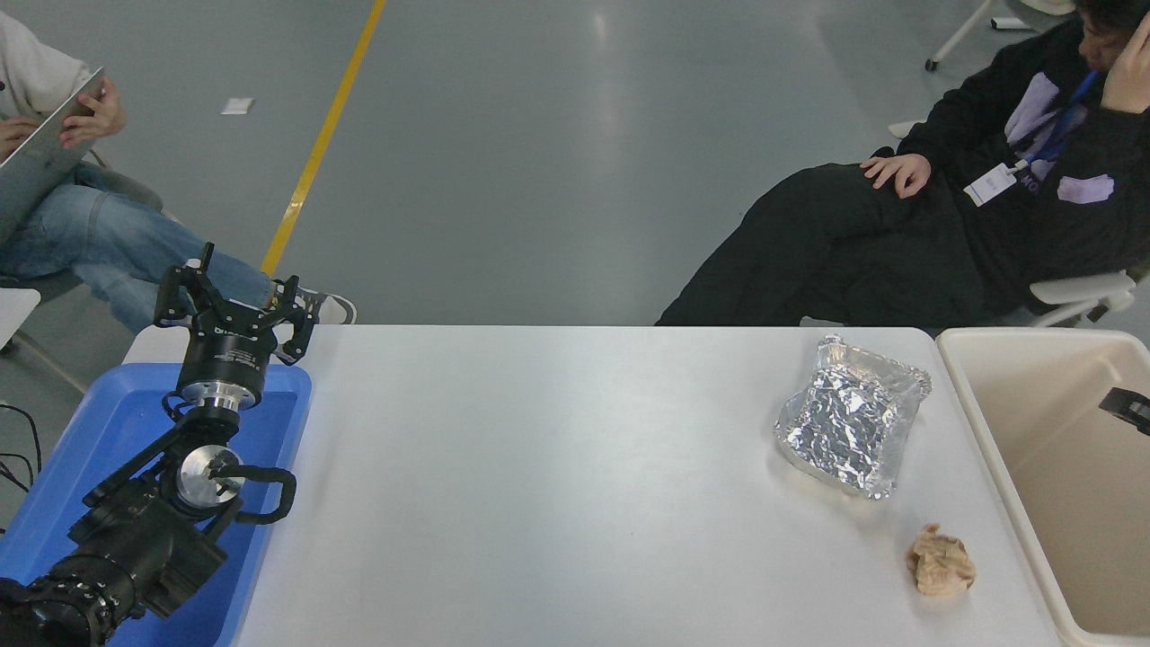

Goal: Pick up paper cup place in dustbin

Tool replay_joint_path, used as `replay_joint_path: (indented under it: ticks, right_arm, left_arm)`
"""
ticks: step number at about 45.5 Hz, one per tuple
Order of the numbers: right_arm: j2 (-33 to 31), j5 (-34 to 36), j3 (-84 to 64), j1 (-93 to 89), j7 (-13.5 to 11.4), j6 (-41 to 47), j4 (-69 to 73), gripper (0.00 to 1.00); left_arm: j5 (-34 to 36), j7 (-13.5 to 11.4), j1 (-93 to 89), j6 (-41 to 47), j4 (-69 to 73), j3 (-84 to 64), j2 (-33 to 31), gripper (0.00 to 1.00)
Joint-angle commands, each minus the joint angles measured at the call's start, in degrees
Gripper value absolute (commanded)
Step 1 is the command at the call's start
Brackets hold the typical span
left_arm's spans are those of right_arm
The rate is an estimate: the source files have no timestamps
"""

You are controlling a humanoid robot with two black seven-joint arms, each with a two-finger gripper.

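Sitting parked over the blue tray [108, 422]: left gripper [235, 301], fingers spread. Showing only a black tip above the dustbin [988, 431]: right gripper [1130, 409], state impossible to tell. Paper cup nowhere visible.

High head view over white table [557, 467]

light: bright, even, overhead | glare: floor [611, 117] sheen | shadows: soft | focus: sharp, edges perhaps slightly soft
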Motion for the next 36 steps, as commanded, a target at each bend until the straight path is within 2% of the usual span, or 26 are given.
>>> replay_joint_path:
  ticks: [1,6,12,20,36]
  right_arm:
    - [-3.3,-0.1,-14.2,24.5,0.4,2.0,24.4,1.00]
    - [-2.7,0.1,-17.3,33.1,0.4,8.0,29.7,1.00]
    - [-1.3,-0.3,-19.8,42.0,0.3,25.3,30.6,1.00]
    - [5.9,-0.7,-20.9,51.3,0.1,43.1,30.6,1.00]
    - [19.1,-0.7,-19.7,64.2,0.1,43.7,34.5,1.00]
  left_arm:
    - [0.0,0.0,0.0,0.0,0.0,0.0,0.0,0.99]
    - [0.1,0.0,0.0,0.0,0.1,0.0,0.0,0.99]
    - [0.0,0.0,0.0,0.0,0.1,0.0,0.0,0.99]
    - [0.0,0.0,0.0,0.0,0.0,0.0,0.0,0.99]
    - [0.0,0.0,0.0,0.0,0.0,0.1,0.0,0.99]
